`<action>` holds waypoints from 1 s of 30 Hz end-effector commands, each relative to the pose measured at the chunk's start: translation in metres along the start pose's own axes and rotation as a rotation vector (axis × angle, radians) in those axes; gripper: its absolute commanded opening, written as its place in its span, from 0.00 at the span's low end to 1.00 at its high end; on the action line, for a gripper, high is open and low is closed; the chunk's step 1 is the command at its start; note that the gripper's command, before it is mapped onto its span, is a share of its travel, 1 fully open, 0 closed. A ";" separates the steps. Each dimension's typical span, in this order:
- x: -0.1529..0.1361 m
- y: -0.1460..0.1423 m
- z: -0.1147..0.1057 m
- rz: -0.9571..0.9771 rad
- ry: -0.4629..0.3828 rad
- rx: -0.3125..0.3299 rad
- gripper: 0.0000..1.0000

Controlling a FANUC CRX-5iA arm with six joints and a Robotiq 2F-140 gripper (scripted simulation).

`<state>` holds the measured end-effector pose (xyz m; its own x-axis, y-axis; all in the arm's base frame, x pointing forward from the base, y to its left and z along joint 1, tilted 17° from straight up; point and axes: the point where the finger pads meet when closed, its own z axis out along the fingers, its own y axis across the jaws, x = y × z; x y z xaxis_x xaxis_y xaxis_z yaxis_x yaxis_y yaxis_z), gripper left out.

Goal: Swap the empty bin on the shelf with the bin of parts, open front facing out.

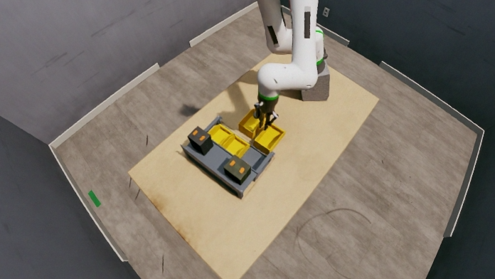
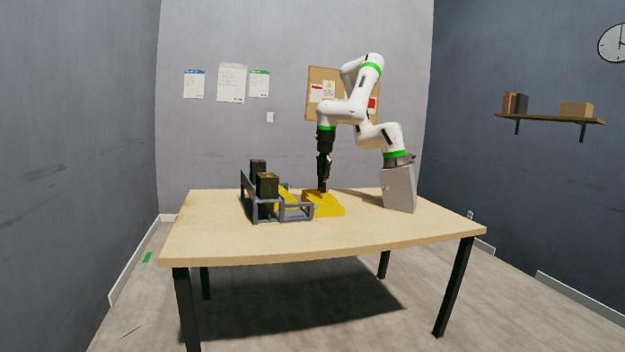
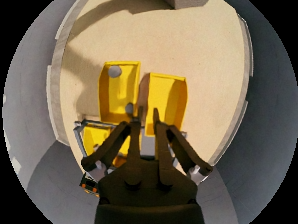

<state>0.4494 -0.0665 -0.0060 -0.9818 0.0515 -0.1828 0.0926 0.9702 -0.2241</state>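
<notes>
The bin with parts (image 1: 247,125) (image 3: 120,92) stands upright on the table; a grey round part (image 3: 114,71) and a smaller grey part (image 3: 129,108) show in it. The empty bin (image 1: 271,138) (image 3: 167,97) stands upright close beside it, also on the table. My gripper (image 1: 264,127) (image 2: 321,190) (image 3: 147,112) points down, its fingers slightly apart and so open by a small gap. The fingertips are low over the neighbouring bin walls, seemingly astride the empty bin's near side wall; contact cannot be told. The grey shelf (image 1: 215,156) has a gap (image 1: 253,159) at its right end.
Two yellow bins (image 1: 220,134) (image 1: 235,145) stand side by side on the shelf, left of the gap. Two dark boxes (image 1: 200,139) (image 1: 237,169) stand on the shelf's upper board. The robot's grey pedestal (image 1: 316,85) (image 2: 399,189) is beyond the table bins.
</notes>
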 end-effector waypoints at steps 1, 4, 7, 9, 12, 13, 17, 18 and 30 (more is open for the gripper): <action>-0.001 0.000 0.004 0.000 -0.002 0.000 0.24; -0.001 0.000 0.007 0.000 -0.002 0.000 0.24; -0.001 0.000 0.008 0.000 -0.002 0.000 0.24; -0.001 0.000 0.009 0.000 -0.002 0.000 0.24; -0.001 0.000 0.010 0.000 -0.002 0.000 0.24; -0.001 0.000 0.010 0.000 -0.002 0.000 0.24; -0.001 0.000 0.011 0.000 -0.002 0.000 0.24; -0.001 0.000 0.011 0.000 -0.002 0.000 0.24; -0.001 0.000 0.011 0.000 -0.002 0.000 0.24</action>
<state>0.4513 -0.0690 -0.0165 -0.9818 0.0514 -0.1830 0.0926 0.9701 -0.2241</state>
